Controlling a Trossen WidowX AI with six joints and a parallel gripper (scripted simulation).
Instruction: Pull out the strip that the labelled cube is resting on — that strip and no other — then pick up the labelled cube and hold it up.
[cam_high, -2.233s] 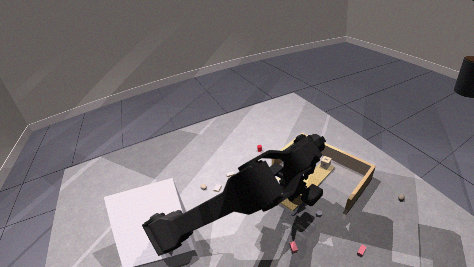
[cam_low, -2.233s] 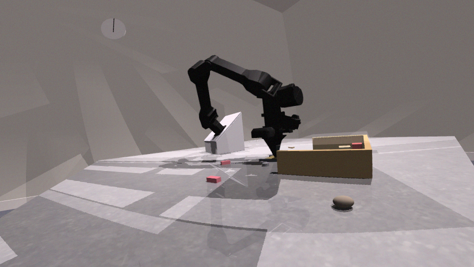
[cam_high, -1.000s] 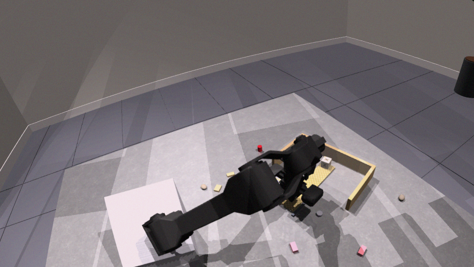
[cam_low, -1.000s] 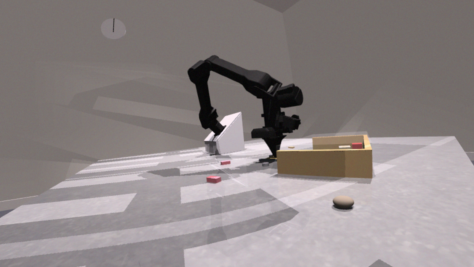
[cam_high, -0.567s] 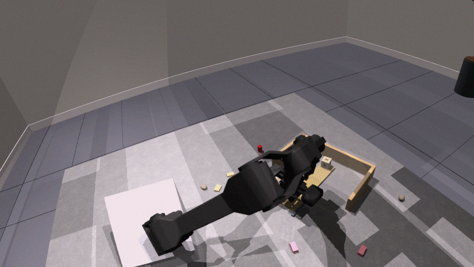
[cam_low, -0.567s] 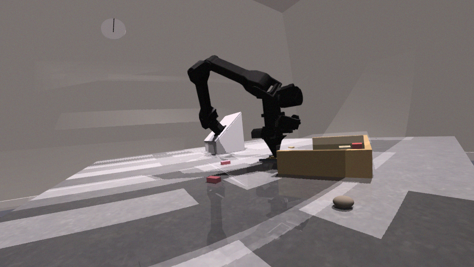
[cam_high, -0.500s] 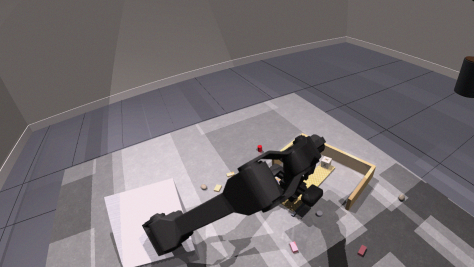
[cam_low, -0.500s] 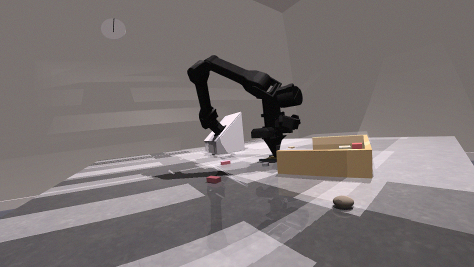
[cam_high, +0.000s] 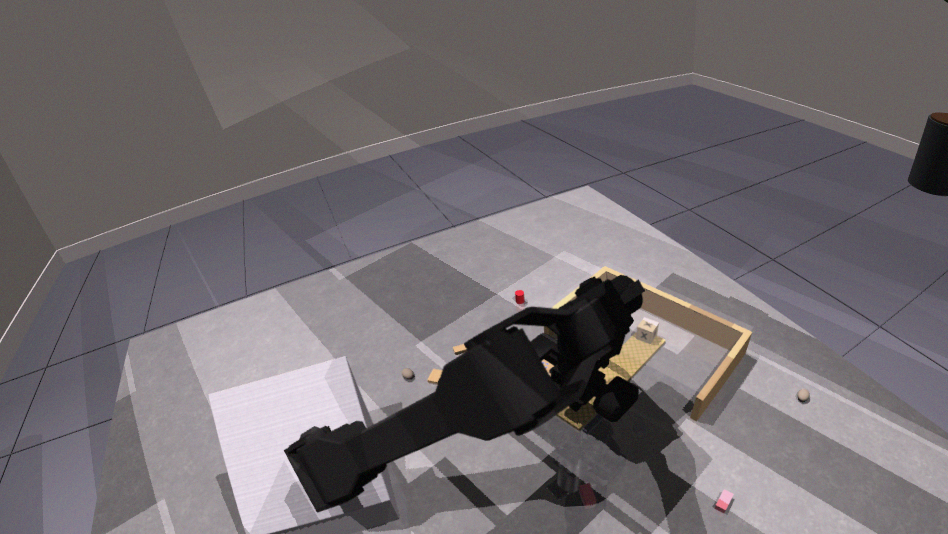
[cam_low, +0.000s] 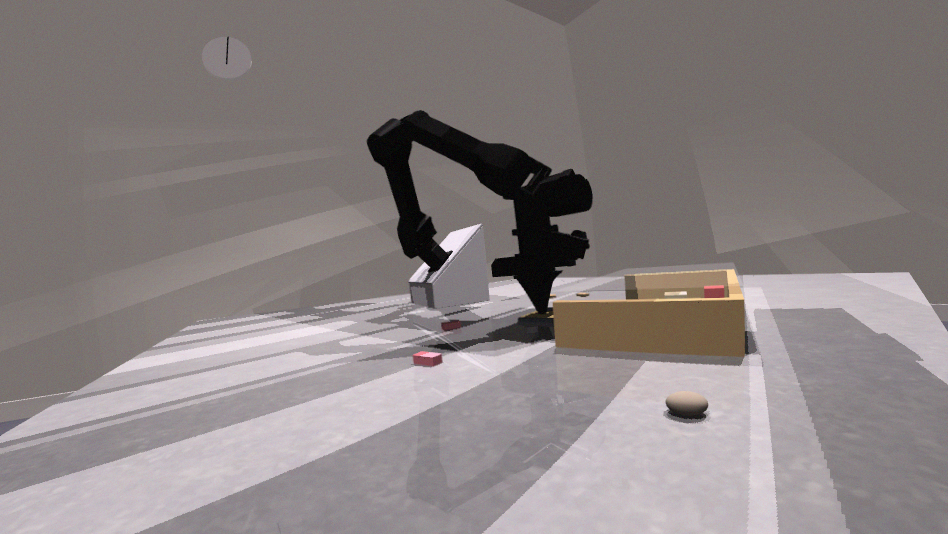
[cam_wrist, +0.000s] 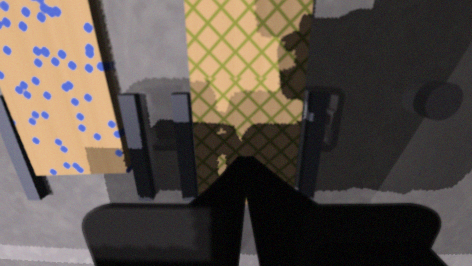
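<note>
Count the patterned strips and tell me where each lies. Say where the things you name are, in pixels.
2 in view: the green-hatched strip (cam_high: 638, 358) (cam_low: 529, 317) (cam_wrist: 245, 60), below the hand (cam_low: 542, 310) (cam_wrist: 245, 164), and the blue-dotted strip (cam_high: 547, 365) (cam_wrist: 60, 90), left of it in the wrist view. The arm may hide others.

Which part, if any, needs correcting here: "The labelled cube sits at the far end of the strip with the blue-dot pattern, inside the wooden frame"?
The pattern is wrong: the labelled cube sits at the far end of the strip with the green crisscross pattern, as the top view shows. The rest stands.
</note>
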